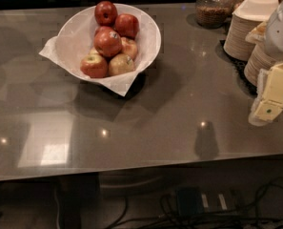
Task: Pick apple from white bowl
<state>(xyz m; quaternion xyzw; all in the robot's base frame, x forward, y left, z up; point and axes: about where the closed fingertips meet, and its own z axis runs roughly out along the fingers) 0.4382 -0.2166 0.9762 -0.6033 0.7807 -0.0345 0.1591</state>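
Hanging at far right edge of glossy grey countertop (155, 128), pale-yellow robot gripper (273, 97) sits well apart from wide white paper-lined bowl (72, 42). It is wide open (probably carrying nothing). Large round orange-red apple (107, 42) with pale sticker rests atop other red apples (126, 25) inside bowl, untouched. Nothing done yet: reach, descent, grasp and lift all remain.

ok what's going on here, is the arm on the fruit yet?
Not yet. The gripper hangs at the right edge of the view, over the counter next to the stacks of cream plates, well away from the white bowl. The apple sits on top of the other apples in the bowl, untouched. The pick has not begun.
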